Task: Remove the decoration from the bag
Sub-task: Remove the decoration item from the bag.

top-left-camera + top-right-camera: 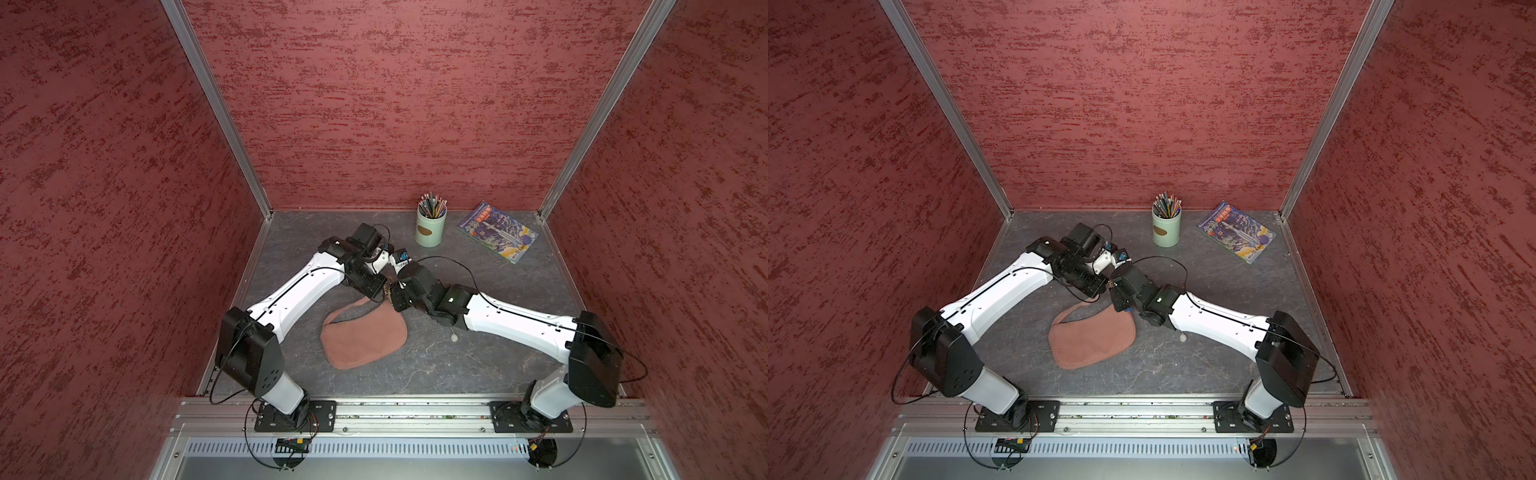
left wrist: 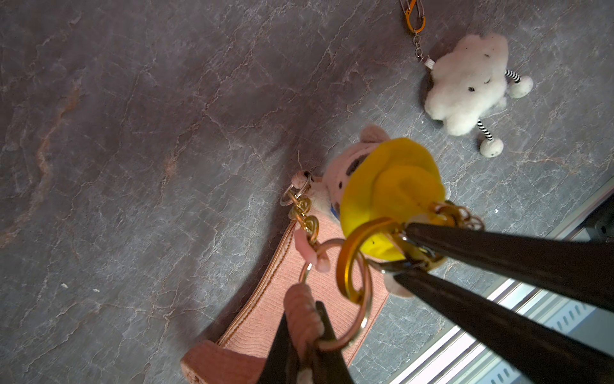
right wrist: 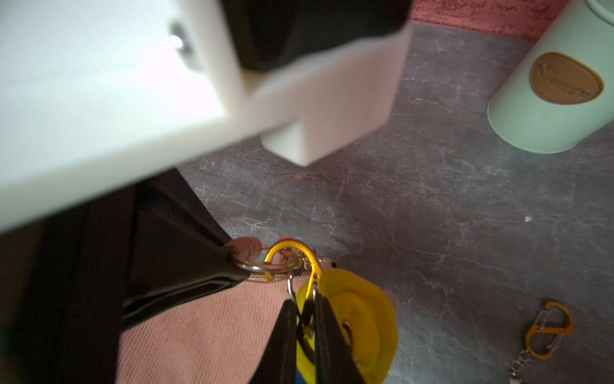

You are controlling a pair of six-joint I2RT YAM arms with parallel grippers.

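Bag [image 1: 365,336] 1 | plush charms [image 2: 388,186] [image 2: 465,83] 2 | pencil cup [image 1: 430,230] 1 | book [image 1: 497,231] 1

One bag [image 1: 365,336], one pencil cup [image 1: 430,232] and one magazine [image 1: 498,231] are sitting here. Two plush charms are showing: cloud charm [image 2: 465,83], yellow-hatted charm [image 2: 392,186].

- A brown oval label [image 3: 565,78] on the mint-green canister [image 3: 545,113] carries cursive lettering, too blurred to read.
- The book [image 1: 497,231] cover shows red title characters, too small to read.
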